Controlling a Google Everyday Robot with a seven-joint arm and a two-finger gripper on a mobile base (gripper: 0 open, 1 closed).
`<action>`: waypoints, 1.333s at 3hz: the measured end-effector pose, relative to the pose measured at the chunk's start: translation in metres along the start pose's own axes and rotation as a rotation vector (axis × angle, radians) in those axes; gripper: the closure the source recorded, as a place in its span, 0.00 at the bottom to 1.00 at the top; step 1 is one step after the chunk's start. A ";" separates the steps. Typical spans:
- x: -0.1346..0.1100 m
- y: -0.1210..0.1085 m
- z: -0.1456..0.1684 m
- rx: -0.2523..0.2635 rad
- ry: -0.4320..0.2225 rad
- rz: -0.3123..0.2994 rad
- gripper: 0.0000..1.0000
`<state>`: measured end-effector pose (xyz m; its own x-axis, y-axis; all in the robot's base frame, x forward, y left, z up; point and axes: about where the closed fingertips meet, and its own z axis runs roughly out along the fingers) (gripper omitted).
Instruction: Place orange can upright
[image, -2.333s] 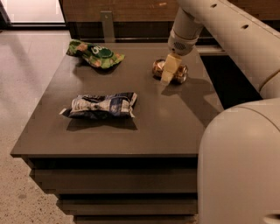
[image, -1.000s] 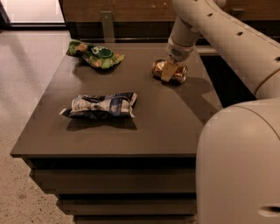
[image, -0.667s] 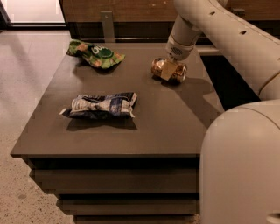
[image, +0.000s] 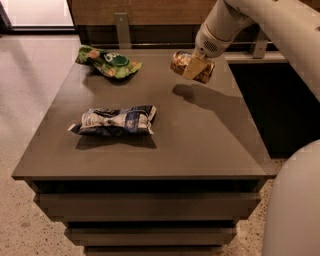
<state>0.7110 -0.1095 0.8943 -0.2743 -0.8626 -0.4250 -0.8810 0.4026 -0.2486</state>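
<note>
The orange can is a small shiny orange-gold can with brown and white markings. It lies on its side in the air, lifted above the far right part of the dark table. Its shadow falls on the tabletop just below it. My gripper is shut on the orange can, with one pale finger across the can's front. The white arm comes down to it from the upper right.
A green snack bag lies at the table's far left. A blue-and-white snack bag lies left of the middle. A wooden wall with metal brackets runs behind the table. A white part of my arm shows at the lower right.
The can lay on its side on the table with my gripper down over it. Now it is off the tabletop, held in the gripper above its own shadow.
</note>
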 end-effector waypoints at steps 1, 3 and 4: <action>-0.005 0.011 -0.012 -0.019 -0.147 -0.009 1.00; 0.002 0.026 -0.024 -0.065 -0.463 0.019 1.00; 0.001 0.028 -0.027 -0.071 -0.482 0.023 1.00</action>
<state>0.6757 -0.1077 0.9108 -0.0992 -0.6068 -0.7887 -0.9055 0.3837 -0.1813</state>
